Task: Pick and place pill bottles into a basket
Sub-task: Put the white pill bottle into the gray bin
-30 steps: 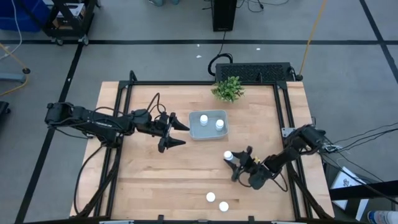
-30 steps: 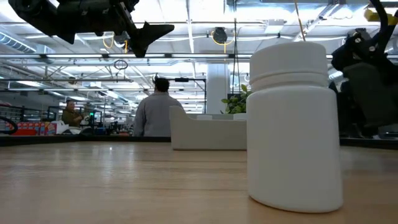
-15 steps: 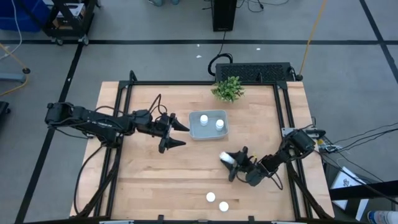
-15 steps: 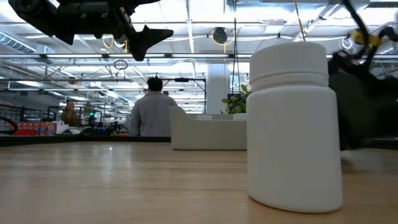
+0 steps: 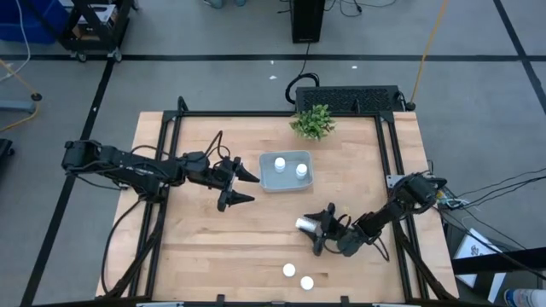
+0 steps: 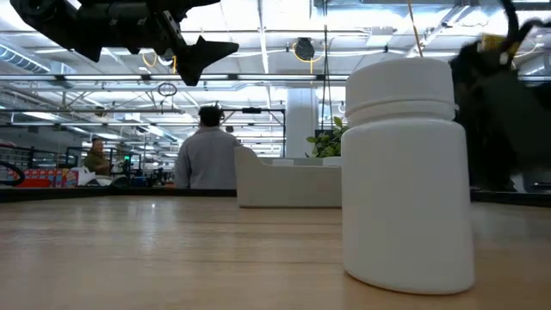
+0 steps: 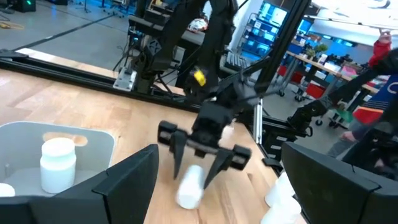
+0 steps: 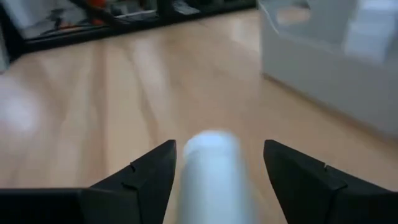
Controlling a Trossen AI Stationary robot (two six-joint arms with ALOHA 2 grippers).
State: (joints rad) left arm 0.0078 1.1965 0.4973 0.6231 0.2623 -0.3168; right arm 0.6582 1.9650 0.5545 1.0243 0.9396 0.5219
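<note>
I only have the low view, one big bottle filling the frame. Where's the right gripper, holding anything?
Observer: The right gripper is low over the table in front of the basket, with a pill bottle lying on its side between its open fingers; whether they touch it is unclear.
Operator: Anything in the basket yet?
Observer: Two bottles stand inside it, caps up.
Operator: How many loose?
Observer: Two more stand at the table's front edge, close together.
Operator: Left arm?
Observer: The left gripper hangs open beside the basket, on its left, holding nothing.
</note>
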